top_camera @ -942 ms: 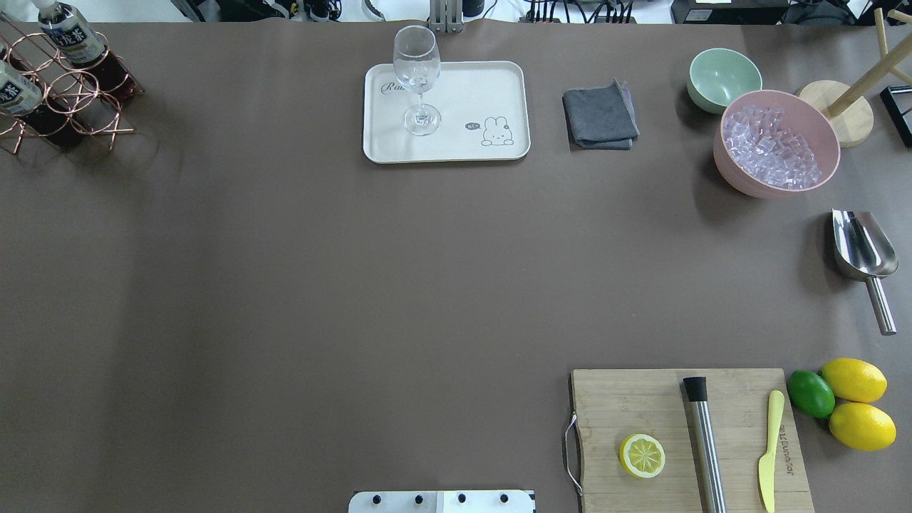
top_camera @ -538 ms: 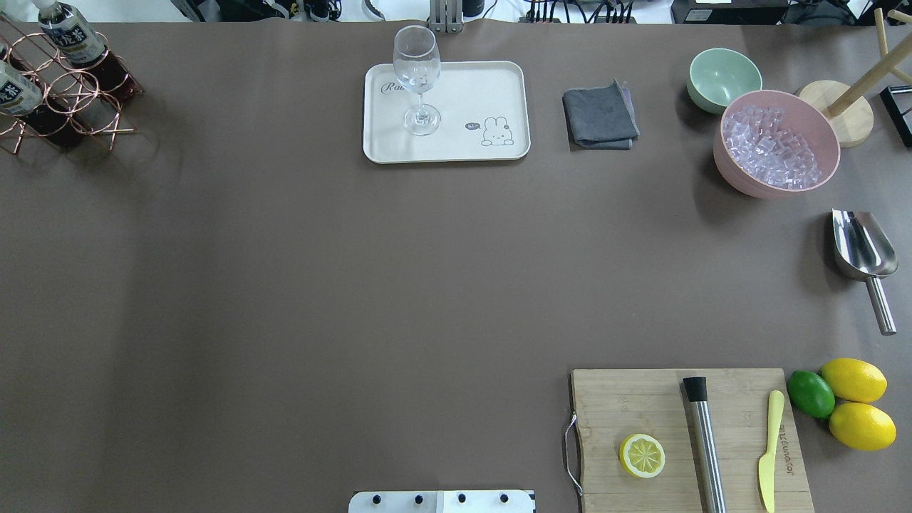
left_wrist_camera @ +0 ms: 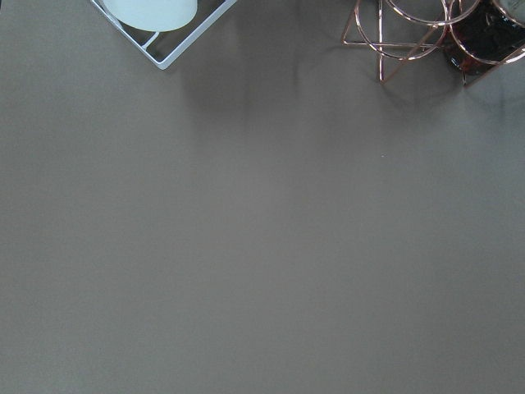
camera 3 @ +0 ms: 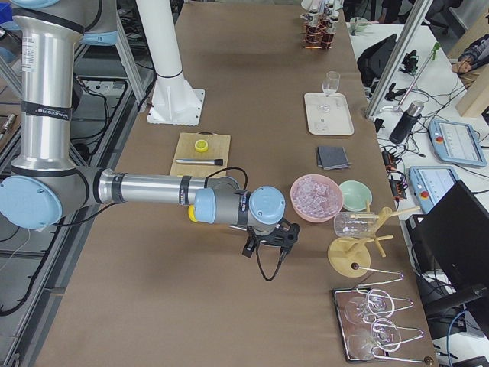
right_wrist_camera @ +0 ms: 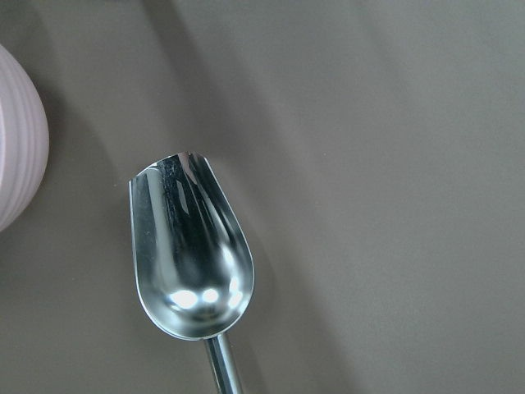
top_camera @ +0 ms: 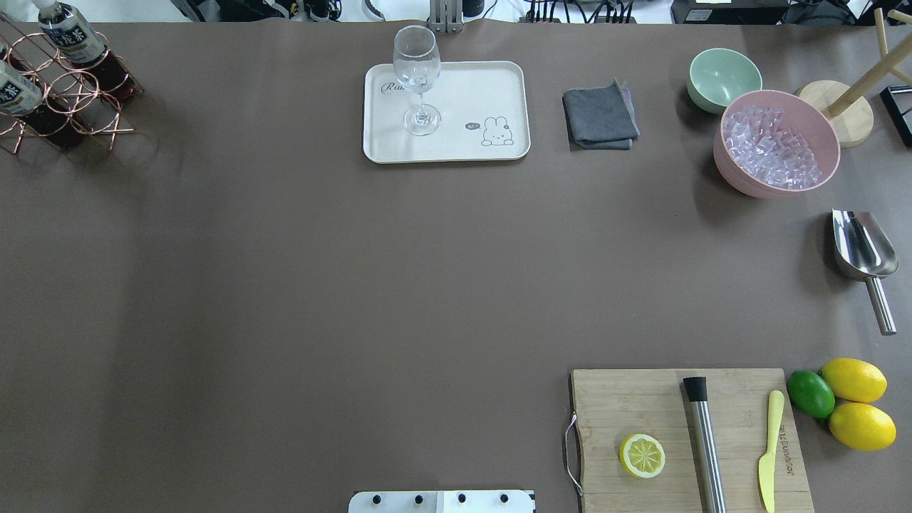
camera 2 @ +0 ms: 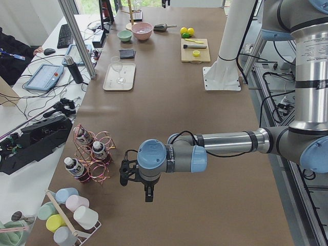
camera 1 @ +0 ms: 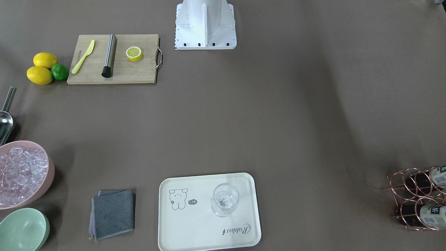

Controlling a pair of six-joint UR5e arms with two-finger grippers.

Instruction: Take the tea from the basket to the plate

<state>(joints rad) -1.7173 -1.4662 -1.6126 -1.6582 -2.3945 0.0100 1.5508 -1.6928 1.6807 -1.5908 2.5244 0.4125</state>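
The copper wire basket [top_camera: 78,100] stands at the table's far left corner with tea bottles [top_camera: 68,34] lying in its rings. The exterior left view shows three bottles [camera 2: 98,150] in the basket [camera 2: 105,138]. The cream plate [top_camera: 463,146] sits at the far middle and also shows in the front view [camera 1: 195,226]. My left gripper [camera 2: 123,174] hovers just beside the basket; it is open. My right gripper [camera 3: 281,238] hangs near the pink bowl; it is open too. The left wrist view shows only part of the basket and a corner of the cup rack.
A wine glass [top_camera: 417,78] stands on the plate. A grey cloth [top_camera: 600,117], green bowl [top_camera: 721,75], pink bowl of ice [top_camera: 776,142] and steel scoop [top_camera: 862,249] lie to the right. A cutting board [top_camera: 641,406] with lemon half and tools is near right. A cup rack [camera 2: 72,215] stands beside the basket.
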